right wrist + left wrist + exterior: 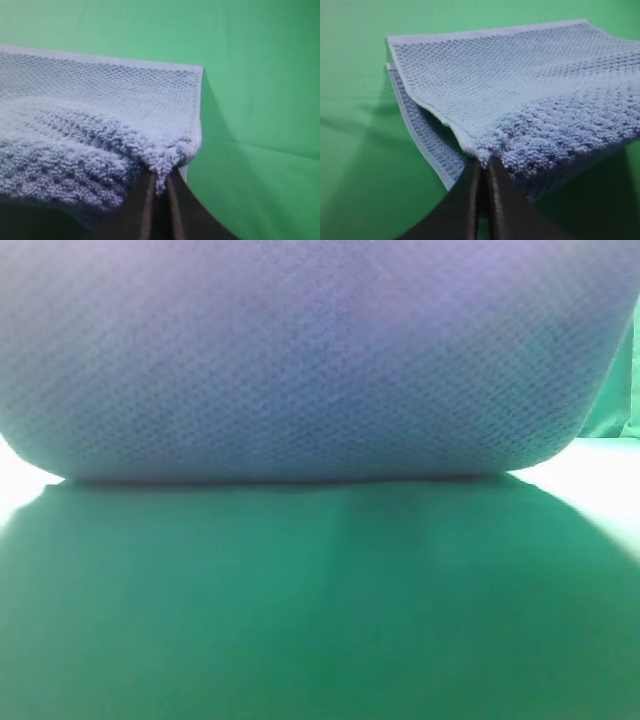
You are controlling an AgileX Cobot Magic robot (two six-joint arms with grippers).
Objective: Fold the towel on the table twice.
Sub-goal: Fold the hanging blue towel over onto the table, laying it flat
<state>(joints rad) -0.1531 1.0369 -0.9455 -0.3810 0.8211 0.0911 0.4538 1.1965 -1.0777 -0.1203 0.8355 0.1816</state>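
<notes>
The blue-grey waffle-weave towel hangs close in front of the exterior high camera and fills the upper half of that view; neither gripper shows there. In the left wrist view my left gripper is shut on a thick corner of the towel, which lies doubled over with a lower layer showing at the left. My right gripper, seen from the right wrist, is shut on the towel's other corner, held above the green table.
The bright-green table lies in shadow below the lifted towel. Green surface surrounds the towel on the left, and a strip of green backdrop shows at the far right.
</notes>
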